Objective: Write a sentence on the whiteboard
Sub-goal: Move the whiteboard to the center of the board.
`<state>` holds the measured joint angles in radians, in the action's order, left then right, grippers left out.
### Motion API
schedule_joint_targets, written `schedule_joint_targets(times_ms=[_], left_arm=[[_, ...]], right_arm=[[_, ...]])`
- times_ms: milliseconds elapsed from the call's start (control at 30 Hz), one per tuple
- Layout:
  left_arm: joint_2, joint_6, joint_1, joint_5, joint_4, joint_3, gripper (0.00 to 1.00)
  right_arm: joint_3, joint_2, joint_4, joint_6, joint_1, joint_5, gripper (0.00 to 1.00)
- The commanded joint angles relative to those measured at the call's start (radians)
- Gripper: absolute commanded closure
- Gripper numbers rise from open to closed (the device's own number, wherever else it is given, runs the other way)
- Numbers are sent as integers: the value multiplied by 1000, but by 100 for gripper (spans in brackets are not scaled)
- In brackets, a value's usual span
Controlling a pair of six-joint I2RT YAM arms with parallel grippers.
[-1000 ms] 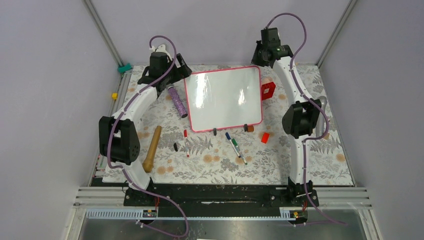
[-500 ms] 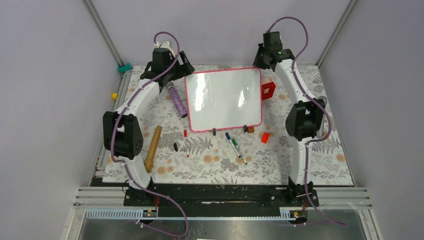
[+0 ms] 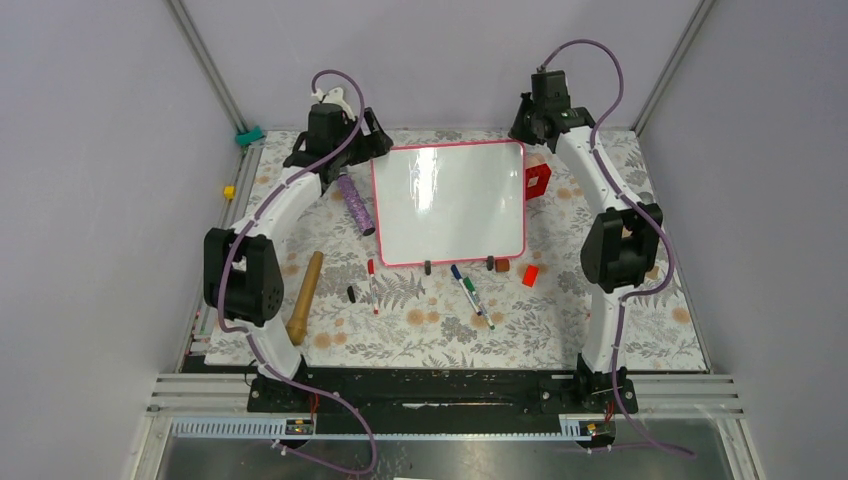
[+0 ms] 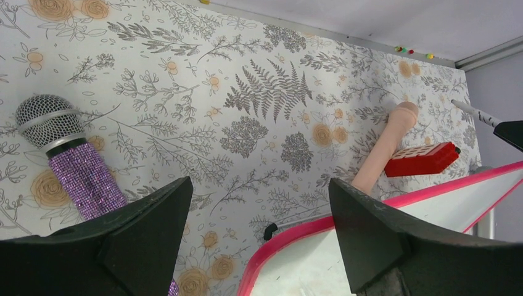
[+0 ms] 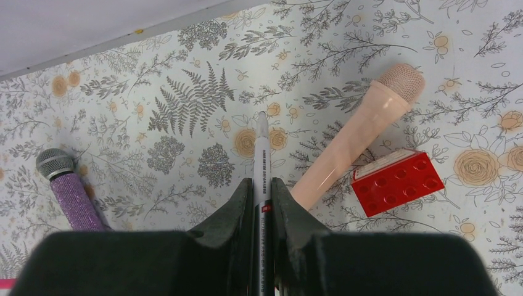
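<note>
Hovering at the far left corner of the whiteboard (image 3: 450, 205), the left gripper (image 4: 259, 237) gapes wide and empty, a purple glitter microphone (image 3: 353, 203) just beside it. The board stands tilted mid-table, its glossy face apparently blank: no sentence can be made out, so the writing looks to be all ahead. At the far right corner the right gripper (image 5: 262, 191) is clamped on a white marker (image 5: 261, 142). Loose markers (image 3: 470, 292) dot the floral table cover (image 3: 430, 325); plain pale walls (image 3: 420, 60) enclose the cell.

Gripper (image 5: 262, 197) pinching marker (image 5: 261, 148), pink microphone (image 5: 364, 126), red block (image 5: 398, 182)
</note>
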<state>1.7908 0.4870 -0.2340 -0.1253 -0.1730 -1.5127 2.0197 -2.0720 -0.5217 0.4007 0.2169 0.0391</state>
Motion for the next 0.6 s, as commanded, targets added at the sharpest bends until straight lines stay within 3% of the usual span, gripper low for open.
schedule_joint_targets(times_ms=[0, 567], left_arm=[[-73, -32, -19, -9, -45, 75, 18], [-215, 35, -42, -18, 48, 277, 21]], right_arm=[[-34, 51, -44, 3, 12, -27, 100], [-72, 108, -23, -7, 11, -26, 100]])
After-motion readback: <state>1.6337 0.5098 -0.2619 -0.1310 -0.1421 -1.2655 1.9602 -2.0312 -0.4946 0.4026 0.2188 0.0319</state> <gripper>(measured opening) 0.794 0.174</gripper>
